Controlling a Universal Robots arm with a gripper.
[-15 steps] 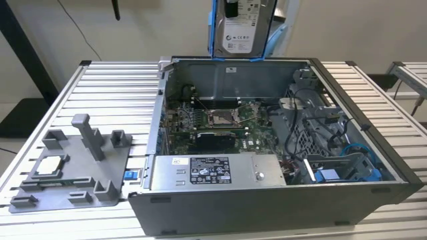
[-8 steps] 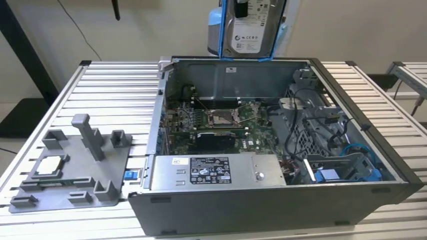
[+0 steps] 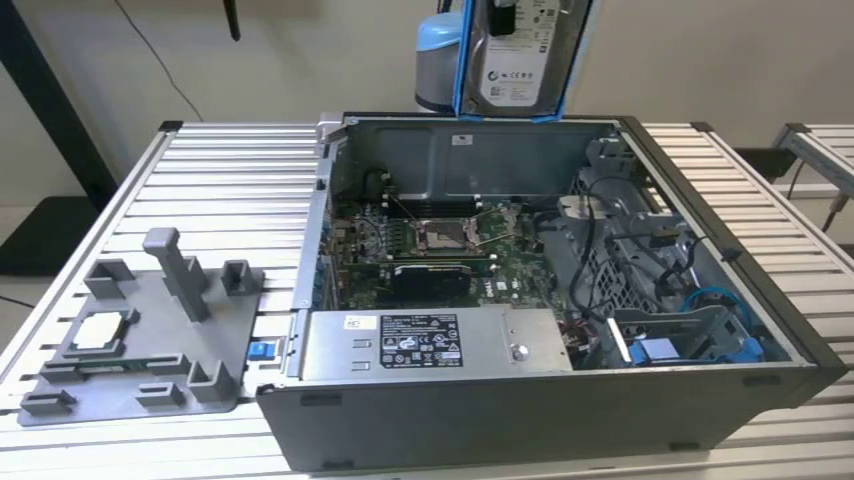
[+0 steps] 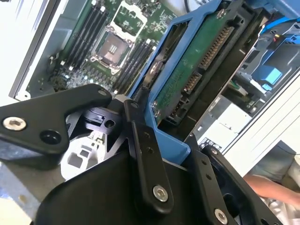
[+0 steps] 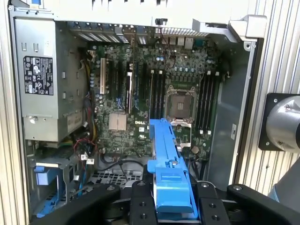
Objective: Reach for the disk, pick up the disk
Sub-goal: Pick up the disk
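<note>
On the exterior view's left, a grey fixture tray (image 3: 140, 340) sits on the slatted table (image 3: 227, 180). Right of it lies the open computer case (image 3: 561, 300). High above its far wall hangs the disk (image 3: 518, 55), lifted clear, the hand (image 4: 164, 140) clamped onto its blue bracket.

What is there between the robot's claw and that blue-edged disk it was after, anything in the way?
Nothing visible. The gripper is already shut on the disk, its black fingers pressing the blue bracket. In the exterior view the disk hangs above the open computer case, apart from it.
</note>
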